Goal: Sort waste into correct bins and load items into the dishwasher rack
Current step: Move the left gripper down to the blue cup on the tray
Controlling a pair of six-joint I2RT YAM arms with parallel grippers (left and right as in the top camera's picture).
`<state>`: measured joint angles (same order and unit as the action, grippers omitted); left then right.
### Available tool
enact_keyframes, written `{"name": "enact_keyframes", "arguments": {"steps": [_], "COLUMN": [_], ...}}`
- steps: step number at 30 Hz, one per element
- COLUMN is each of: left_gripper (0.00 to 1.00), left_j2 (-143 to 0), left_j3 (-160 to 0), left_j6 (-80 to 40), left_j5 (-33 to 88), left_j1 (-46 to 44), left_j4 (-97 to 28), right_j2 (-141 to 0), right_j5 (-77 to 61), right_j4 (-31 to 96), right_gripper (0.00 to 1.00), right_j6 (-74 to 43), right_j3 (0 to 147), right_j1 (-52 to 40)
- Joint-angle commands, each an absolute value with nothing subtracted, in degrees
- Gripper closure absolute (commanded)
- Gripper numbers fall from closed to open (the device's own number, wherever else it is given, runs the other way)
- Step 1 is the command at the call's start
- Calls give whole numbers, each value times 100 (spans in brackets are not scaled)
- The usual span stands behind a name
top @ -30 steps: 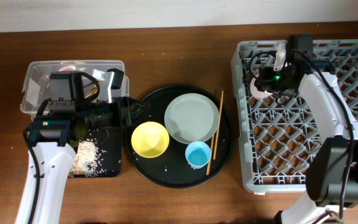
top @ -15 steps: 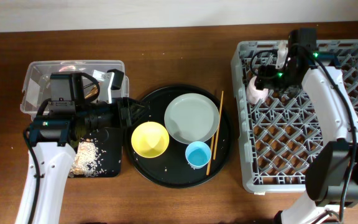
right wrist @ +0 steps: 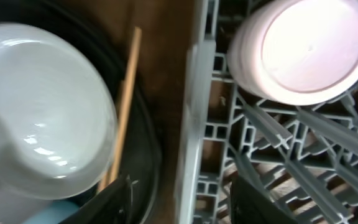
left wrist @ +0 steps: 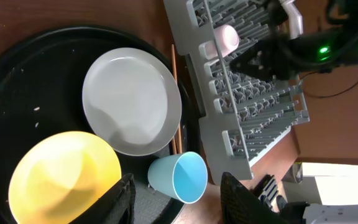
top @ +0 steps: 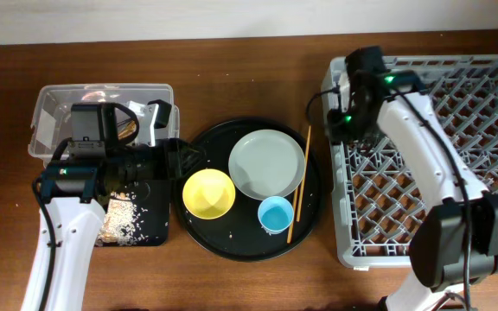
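Overhead, the right arm (top: 422, 147) hides the pink cup (right wrist: 303, 50) in the far-left corner of the dishwasher rack (top: 491, 130). Right wrist shot's blurry, cup cropped up top, green plate (right wrist: 36, 106) left of the rack cropped too.

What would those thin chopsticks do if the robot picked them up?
Probably stiff and very light: the chopsticks look like thin straight wood. Lying on the black tray beside the plate, they may be hard to pinch and could roll or slip. Held near one end, they would likely tilt.
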<state>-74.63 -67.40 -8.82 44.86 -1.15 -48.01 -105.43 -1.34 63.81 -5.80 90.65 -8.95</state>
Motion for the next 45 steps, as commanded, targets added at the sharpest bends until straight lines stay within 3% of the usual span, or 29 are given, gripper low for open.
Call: {"name": "enact_keyframes", "arguments": {"steps": [1,17,23,30,35,38,41,45], "left_gripper": [57,57,57,56,56,54,52,51], "left_j2": [-7467,-7467,-7467,-7467,-7467,-7467,-7467,-7470], "left_j3": [-6807,-6807,-6807,-6807,-6807,-6807,-6807,-6785], "left_j6": [-805,-805,-808,-808,-829,-1188,-1614,-2137], "left_j5": [4451,4318,4215,4215,4086,3148,2296,1365], "left_j1": [-99,-99,-106,-187,-729,-1400,-2143,-2936], "left_j4": [-4810,-4812,-4877,-5081,-5109,-5107,-4993,-4838], "right_j2": [-10538,-10538,-10532,-10523,-10412,-10245,-10158,-10160], "right_j5": [475,-148,-128,-609,-690,-690,-690,-690], "right_j4": [6206,5902,5850,6982,7540,7640,7679,7811], "right_gripper": [50,50,37,30,22,19,2,2], "right_j6": [-593,-620,-467,-469,-471,-471,-471,-471], "right_j3": [8774,8154,8541,10086,10763,10927,10930,10930], "right_j1": [-937,-937,-937,-937,-926,-926,-928,-926]}}
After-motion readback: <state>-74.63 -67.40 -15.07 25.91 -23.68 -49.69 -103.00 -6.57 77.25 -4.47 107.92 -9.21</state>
